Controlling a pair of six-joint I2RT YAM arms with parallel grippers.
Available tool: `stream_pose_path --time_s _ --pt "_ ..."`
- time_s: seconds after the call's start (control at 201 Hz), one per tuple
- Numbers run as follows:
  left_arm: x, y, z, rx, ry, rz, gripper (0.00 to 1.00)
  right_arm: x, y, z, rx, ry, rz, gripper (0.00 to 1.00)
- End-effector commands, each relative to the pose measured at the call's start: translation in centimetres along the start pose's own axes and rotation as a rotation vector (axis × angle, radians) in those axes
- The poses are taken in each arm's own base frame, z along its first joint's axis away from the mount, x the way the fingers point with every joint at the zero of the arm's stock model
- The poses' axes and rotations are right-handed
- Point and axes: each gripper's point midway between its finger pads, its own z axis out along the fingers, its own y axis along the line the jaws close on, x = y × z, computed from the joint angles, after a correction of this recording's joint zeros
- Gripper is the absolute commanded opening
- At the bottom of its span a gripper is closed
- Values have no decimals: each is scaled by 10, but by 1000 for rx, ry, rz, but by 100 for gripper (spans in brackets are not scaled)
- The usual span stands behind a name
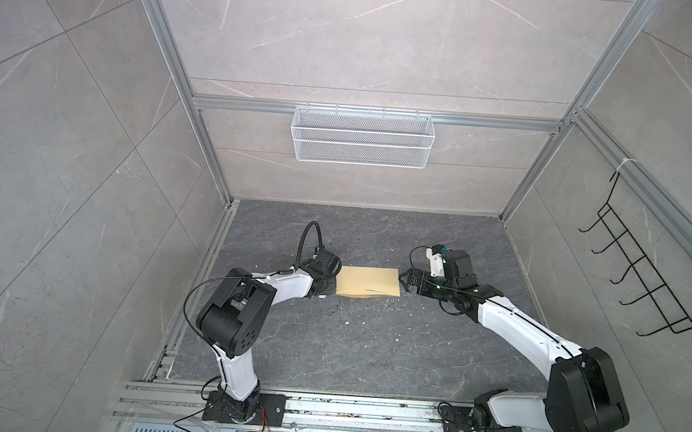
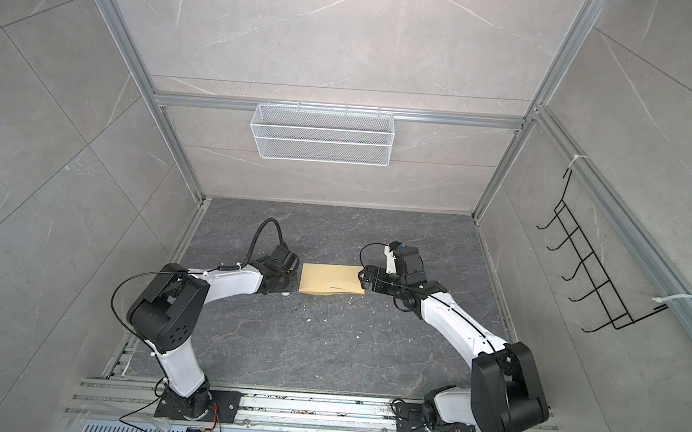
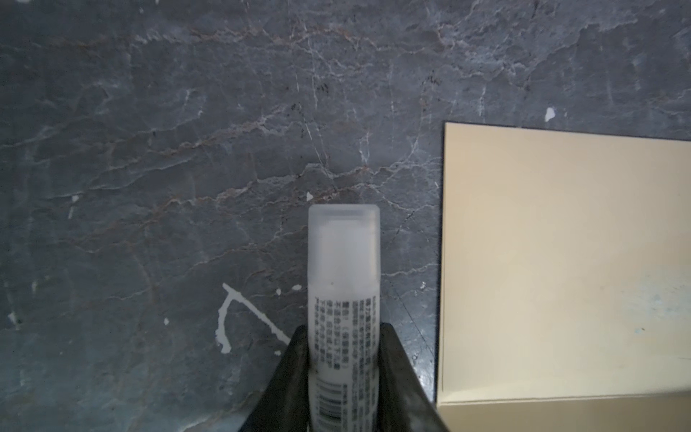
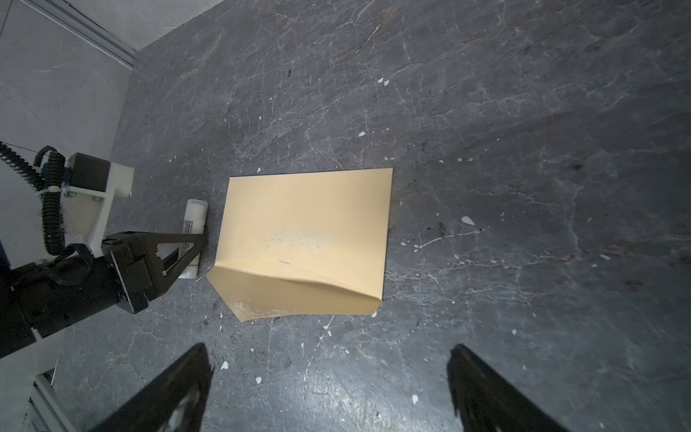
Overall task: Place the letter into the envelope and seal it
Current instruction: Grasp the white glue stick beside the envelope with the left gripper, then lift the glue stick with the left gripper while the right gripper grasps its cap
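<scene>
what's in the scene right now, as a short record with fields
left end effector: closed on glue stick, beside envelope
right end effector: open, empty, at envelope's other end
envelope: flat on table, flap open
letter: not visible

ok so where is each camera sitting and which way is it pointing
Top views: one stereo head high over the arm bases, looking down and forward at the table; left arm and right arm show whole, envelope between them.
Left wrist: above the left gripper, looking along it at the table; only its fingers show, closed on the glue stick.
Right wrist: behind the open right gripper, facing the envelope; its fingertips show, with the left gripper beyond.
Shared: both wrist views show the envelope and glue stick.
</scene>
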Motion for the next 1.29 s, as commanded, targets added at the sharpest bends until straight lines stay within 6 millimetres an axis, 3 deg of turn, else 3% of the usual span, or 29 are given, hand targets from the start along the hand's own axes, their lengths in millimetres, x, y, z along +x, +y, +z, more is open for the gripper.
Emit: stream_pose_path --time_s 0.0,0.085,0.239,0.374,0.493,0.702,0.926,1.116,1.29 --pt "-23 -7 -23 54 -97 39 6 -8 7 -6 -3 -9 -34 99" --pt "-39 -16 -47 120 -186 90 3 -11 12 -12 -17 -12 -48 99" --pt "-59 -42 -112 332 -410 230 0 -18 29 -27 -75 -22 -84 99" --pt "-59 -52 -159 447 -587 362 0 -24 55 -46 -186 -26 -118 99" --pt "-48 -60 -183 534 -688 480 0 -26 81 -61 -296 -9 -135 99" --pt "-19 -80 -201 683 -804 689 0 -26 123 -78 -423 21 -174 98" --pt "2 -93 -207 731 -840 837 0 -14 166 -74 -488 99 -235 91" --pt "12 -99 -209 727 -866 922 0 1 189 -64 -515 177 -274 84" --pt "18 -101 -212 724 -883 962 0 13 194 -51 -508 229 -285 75"
